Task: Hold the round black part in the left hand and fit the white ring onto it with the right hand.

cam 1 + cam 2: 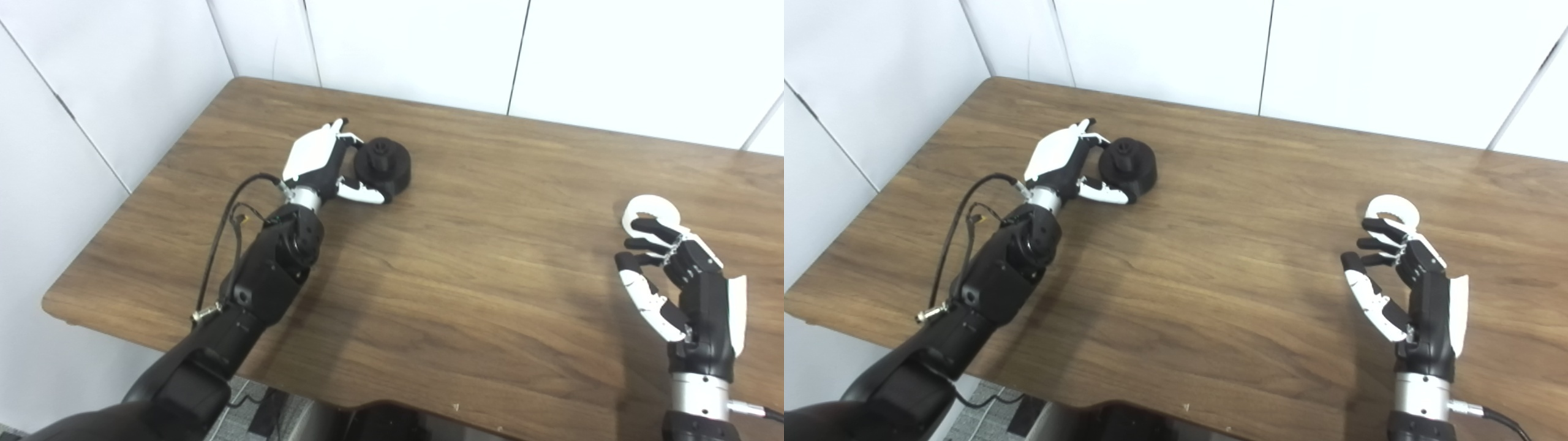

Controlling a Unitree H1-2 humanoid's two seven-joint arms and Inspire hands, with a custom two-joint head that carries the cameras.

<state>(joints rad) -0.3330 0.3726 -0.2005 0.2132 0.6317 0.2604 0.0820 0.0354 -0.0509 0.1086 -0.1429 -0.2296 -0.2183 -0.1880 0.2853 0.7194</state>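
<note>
The round black part (383, 165) sits on the wooden table (478, 275) at the back left, its knobbed face turned up. My left hand (318, 162) is closed on its left side, fingers on the upper edge and thumb along its front. The white ring (652, 214) lies on the table at the right. My right hand (680, 288) is just in front of it, part shut with fingers apart and holding nothing. Its fingertips hover well above the ring. The same scene shows in the right eye view: part (1130, 162), ring (1393, 211), right hand (1409, 288).
White wall panels (416, 43) stand behind and to the left of the table. The table's front edge (343, 398) runs close to my body. A black cable (223, 226) loops off my left forearm.
</note>
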